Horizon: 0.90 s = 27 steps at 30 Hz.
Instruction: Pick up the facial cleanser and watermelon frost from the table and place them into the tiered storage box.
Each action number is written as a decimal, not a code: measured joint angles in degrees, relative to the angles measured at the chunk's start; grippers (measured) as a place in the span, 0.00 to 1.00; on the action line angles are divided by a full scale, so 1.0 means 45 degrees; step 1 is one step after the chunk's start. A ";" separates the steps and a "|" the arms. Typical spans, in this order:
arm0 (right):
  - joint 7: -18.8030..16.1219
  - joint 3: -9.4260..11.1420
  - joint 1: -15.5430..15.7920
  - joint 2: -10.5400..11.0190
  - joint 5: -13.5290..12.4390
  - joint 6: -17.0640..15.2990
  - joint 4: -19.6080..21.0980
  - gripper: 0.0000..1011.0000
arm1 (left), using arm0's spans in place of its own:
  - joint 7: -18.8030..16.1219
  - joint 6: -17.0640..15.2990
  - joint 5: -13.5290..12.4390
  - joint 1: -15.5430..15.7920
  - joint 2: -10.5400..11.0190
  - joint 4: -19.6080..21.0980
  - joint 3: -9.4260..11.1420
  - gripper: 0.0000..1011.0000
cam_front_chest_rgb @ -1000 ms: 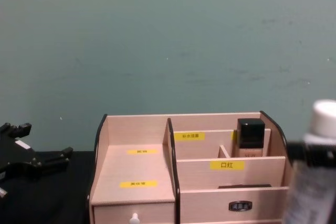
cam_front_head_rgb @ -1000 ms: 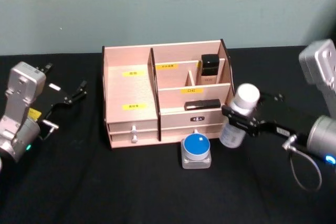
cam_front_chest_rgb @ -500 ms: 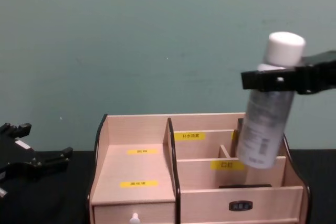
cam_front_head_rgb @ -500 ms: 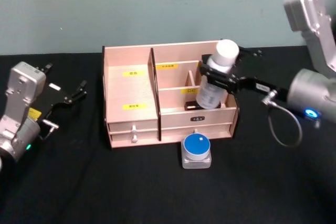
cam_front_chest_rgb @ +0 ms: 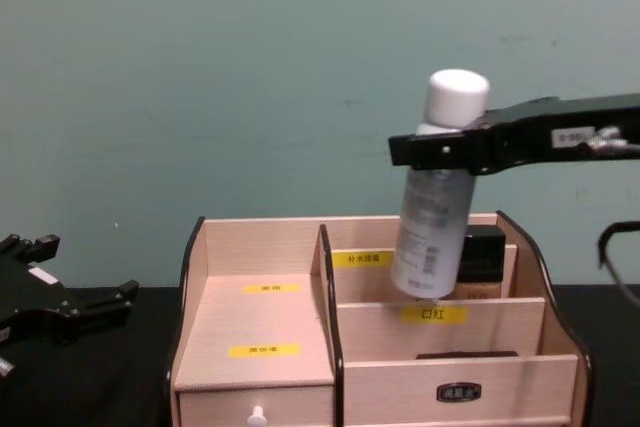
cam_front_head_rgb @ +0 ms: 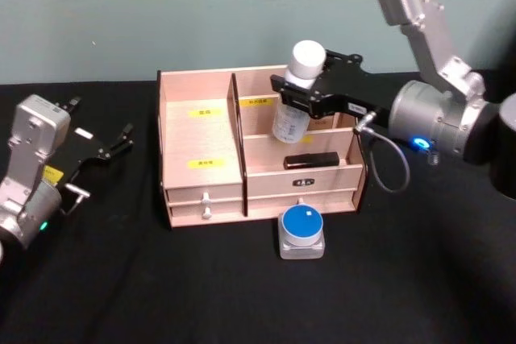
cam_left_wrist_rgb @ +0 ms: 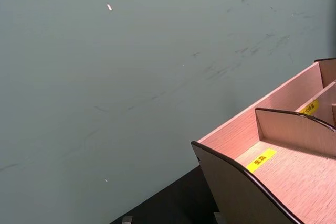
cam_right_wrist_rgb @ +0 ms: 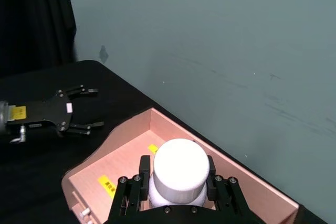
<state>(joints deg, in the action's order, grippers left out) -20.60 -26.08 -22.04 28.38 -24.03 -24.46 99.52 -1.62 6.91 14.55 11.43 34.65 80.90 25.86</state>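
My right gripper point(cam_front_head_rgb: 310, 94) is shut on the neck of a pale bottle point(cam_front_head_rgb: 290, 117) with a white cap. It holds the bottle point(cam_front_chest_rgb: 430, 237) slightly tilted in the air above the back middle compartment of the tiered storage box point(cam_front_head_rgb: 197, 78). From the right wrist, the cap point(cam_right_wrist_rgb: 179, 171) sits between the fingers above the box point(cam_right_wrist_rgb: 131, 129). A blue-lidded jar point(cam_front_head_rgb: 301, 231) stands on the table in front of the box's drawers. Which one is the cleanser and which the frost I cannot tell. My left gripper point(cam_front_head_rgb: 101, 121) rests open at the far left.
A black-capped bottle point(cam_front_chest_rgb: 482, 257) stands in the box's back right compartment, just behind the held bottle. A flat black item point(cam_front_head_rgb: 310, 160) lies in the lower right tier. The box's wide left tiers point(cam_front_chest_rgb: 260, 317) hold nothing. Black cloth covers the table, with a teal wall behind.
My right gripper lifted the bottle from table level at the box's right side, then carried it up and left over the box's rear compartments. The left arm stayed still.
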 joint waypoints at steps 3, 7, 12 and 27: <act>0.0004 -0.0228 -0.0325 -0.0276 0.0222 0.0078 -0.0510 0.58 | 0.0000 0.0000 0.0000 -0.0001 0.0000 0.0000 0.0000 0.99; -0.0011 -0.0396 -0.0652 -0.0552 0.0451 0.0165 -0.1016 0.58 | 0.0000 0.0000 0.0001 -0.0001 0.0000 0.0000 0.0000 0.99; 0.0003 -0.0467 -0.1027 -0.0926 0.0724 0.0251 -0.1678 0.58 | 0.0000 -0.0001 0.0000 -0.0001 0.0000 -0.0001 0.0000 0.99; -0.0262 -0.0486 -0.1413 -0.1445 0.1110 0.0458 -0.2731 0.58 | 0.0000 -0.0001 0.0000 0.0000 0.0000 0.0000 0.0000 0.99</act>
<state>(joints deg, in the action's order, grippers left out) -21.78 -28.26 -28.39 21.88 -19.03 -22.40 87.23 -1.62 6.91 14.55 11.43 34.65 80.90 25.86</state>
